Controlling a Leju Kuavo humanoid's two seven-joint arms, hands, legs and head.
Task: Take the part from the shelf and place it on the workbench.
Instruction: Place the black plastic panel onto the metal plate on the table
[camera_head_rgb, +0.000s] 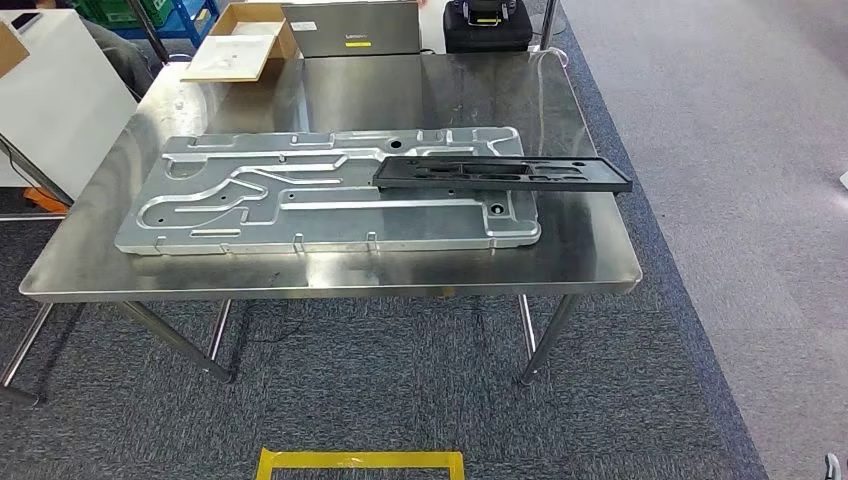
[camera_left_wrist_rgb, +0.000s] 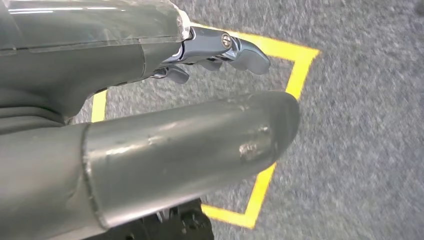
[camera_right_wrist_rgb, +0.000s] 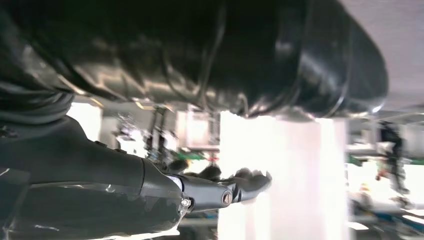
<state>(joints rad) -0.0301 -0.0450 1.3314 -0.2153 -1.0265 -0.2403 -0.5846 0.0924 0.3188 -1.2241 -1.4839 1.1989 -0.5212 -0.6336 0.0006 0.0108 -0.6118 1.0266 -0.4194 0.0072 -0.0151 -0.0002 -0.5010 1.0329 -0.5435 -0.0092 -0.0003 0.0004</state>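
right robot hand (camera_right_wrist_rgb: 220, 187) | fingers (camera_right_wrist_rgb: 252, 180) extended, holding nothing | background blurred

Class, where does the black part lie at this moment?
In the head view, the black part lies on the right end of the silver plate atop the steel workbench.

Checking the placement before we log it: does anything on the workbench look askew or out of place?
The black part lies across the grey metal panel, its right end jutting past the panel's edge over the bare workbench. Nothing looks spilled or damaged.

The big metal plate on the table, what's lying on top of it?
A black tray lies across the metal plate at its right end, overhanging the edge. The part of the plate under it is covered.
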